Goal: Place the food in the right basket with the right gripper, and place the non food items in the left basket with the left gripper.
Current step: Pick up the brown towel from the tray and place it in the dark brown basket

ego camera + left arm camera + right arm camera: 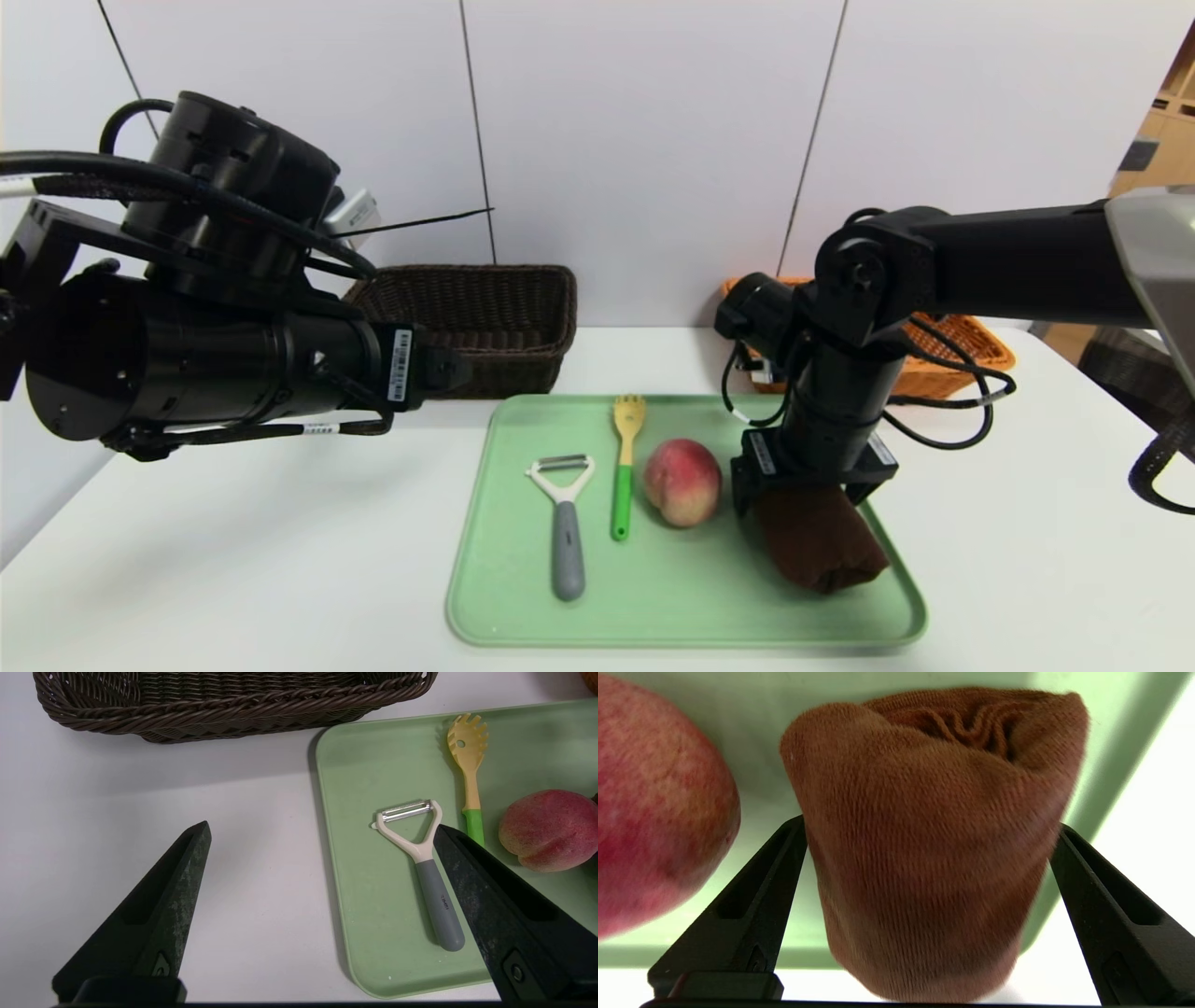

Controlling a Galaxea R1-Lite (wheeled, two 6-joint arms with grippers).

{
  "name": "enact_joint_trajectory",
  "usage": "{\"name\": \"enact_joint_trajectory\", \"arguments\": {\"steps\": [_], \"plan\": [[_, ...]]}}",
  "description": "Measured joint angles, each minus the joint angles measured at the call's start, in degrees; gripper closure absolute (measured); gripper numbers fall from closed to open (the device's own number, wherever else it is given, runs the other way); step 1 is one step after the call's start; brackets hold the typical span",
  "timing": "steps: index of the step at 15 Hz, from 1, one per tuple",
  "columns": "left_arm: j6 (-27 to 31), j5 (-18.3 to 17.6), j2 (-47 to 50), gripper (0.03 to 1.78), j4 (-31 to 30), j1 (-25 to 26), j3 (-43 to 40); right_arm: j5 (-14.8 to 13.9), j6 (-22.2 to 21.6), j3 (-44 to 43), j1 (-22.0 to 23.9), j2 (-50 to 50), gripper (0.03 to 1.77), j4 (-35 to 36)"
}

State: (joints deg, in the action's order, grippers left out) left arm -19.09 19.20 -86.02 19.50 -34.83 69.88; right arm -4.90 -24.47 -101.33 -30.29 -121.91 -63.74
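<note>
Open around the rolled brown towel (924, 849), the right gripper (924, 905) stands on the green tray (523, 607), just beside the peach (683, 482). The left gripper (322, 905) hangs wide open and holds nothing, above the table near the peeler (420, 858), the fork (624, 462) and the dark basket (224, 704).

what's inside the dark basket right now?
Nothing visible in the left basket: the head view shows only bare weave on its inner walls. Its floor is hidden by the near rim and the left arm, so its contents cannot be confirmed.
</note>
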Motion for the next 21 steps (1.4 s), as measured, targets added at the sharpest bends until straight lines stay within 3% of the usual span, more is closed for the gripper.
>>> {"name": "enact_joint_trajectory", "arguments": {"steps": [4,9,13,15,18,21], "plan": [[-0.11,0.01,0.11,0.12,-0.02,0.02,-0.01,0.06,0.00,1.05,0.00,-0.74,0.10,1.68],[-0.26,0.01,0.13,0.12,-0.09,0.02,-0.09,0.68,-0.56,1.19,0.12,-0.95,0.82,3.35],[-0.30,0.00,0.16,0.12,-0.11,0.00,-0.01,-2.69,-0.80,1.79,0.00,-1.35,1.22,3.68],[-0.48,0.01,0.18,0.12,-0.09,-0.30,-0.06,-4.11,-0.85,2.88,0.00,-1.00,1.22,3.80],[-1.24,0.01,0.22,0.12,0.04,-0.48,-0.12,-2.36,-0.50,2.73,0.11,1.78,1.22,5.89],[-1.50,0.09,0.22,0.12,0.12,-0.83,-0.15,-2.29,-0.23,-3.05,-0.71,5.81,1.23,7.50]]}}
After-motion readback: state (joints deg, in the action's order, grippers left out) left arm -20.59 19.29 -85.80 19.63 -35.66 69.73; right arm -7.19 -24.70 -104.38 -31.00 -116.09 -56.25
